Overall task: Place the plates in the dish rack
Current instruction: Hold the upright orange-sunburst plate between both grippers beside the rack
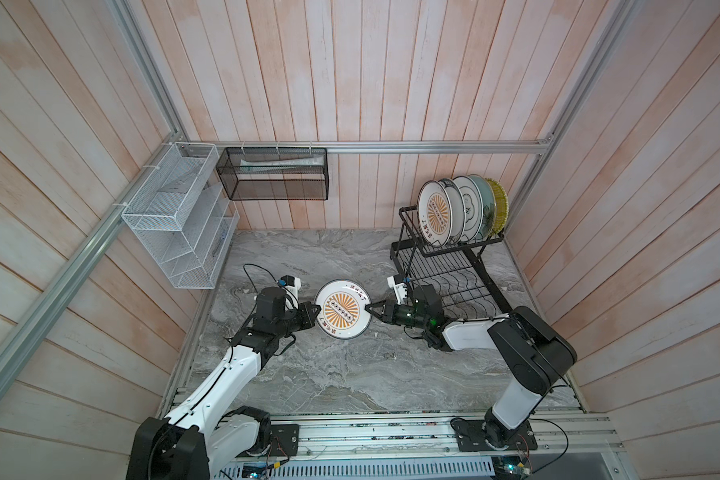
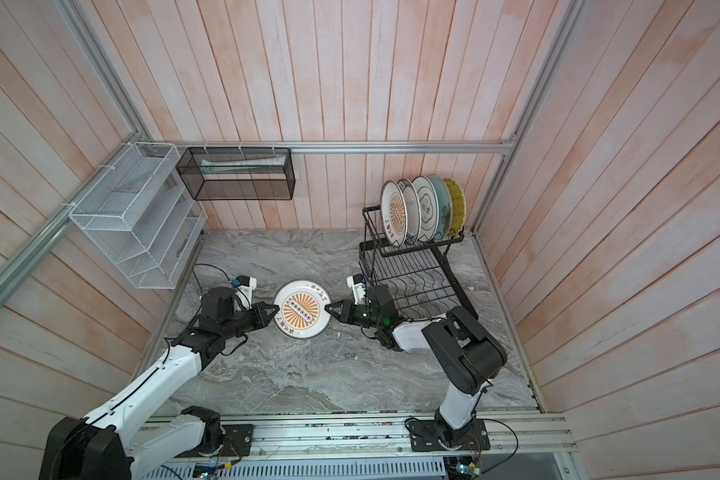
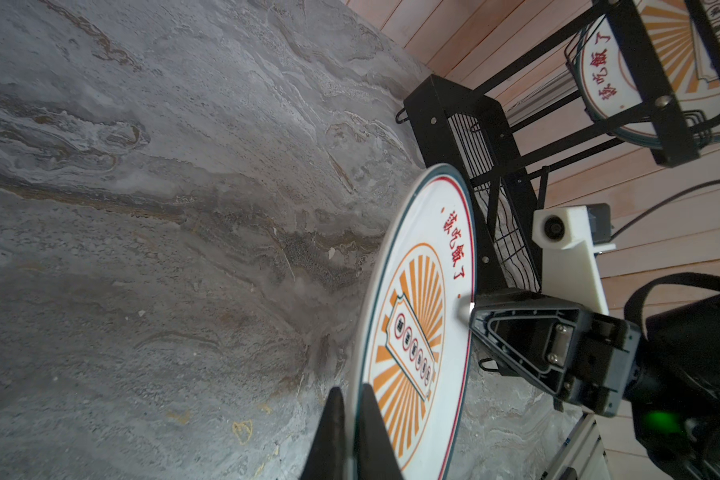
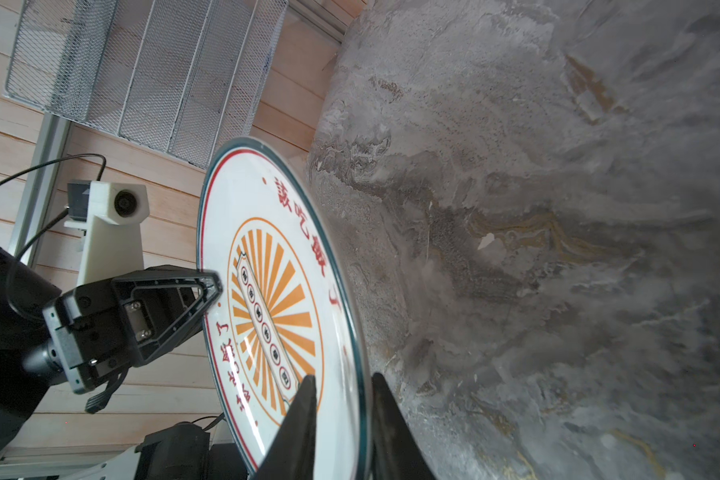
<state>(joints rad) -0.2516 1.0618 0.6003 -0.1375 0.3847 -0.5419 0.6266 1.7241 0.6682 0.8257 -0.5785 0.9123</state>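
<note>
On the far left a white mesh shelf [image 1: 175, 216] is hanging on the wall, and next to it a black mesh basket [image 1: 273, 174] is hanging from the rail. Below them my left tool [image 1: 317, 309] is reaching over the grey table [image 1: 329, 374] and clenching the left rim of an orange-sunburst plate [image 1: 341, 309]. In the left wrist view its fingers [image 3: 333, 436] are pinching that rim with no gap on either side.

The plate is lying face up and roughly level between my two tools, over the middle of the table and apart from the rack. It is looking as if it is hanging clear of the table, though the angles are too poor for me to be sure.

At the plate's right rim my right tool [image 1: 368, 308] is sitting released. In the right wrist view its jaws are standing apart, one over the plate's face and the other just outside the edge.

Further right the black dish rack [image 1: 458, 248] is standing in the far right corner, its lower tray [image 1: 454, 286] just beside my right tool. Its upper basket is carrying five plates on edge, side by side:
- a second sunburst plate [image 1: 435, 214]
- a white plate with a dark ring [image 1: 457, 208]
- a white lettered plate [image 1: 470, 203]
- a teal plate [image 1: 486, 208]
- a yellow plate [image 1: 500, 203]
</note>
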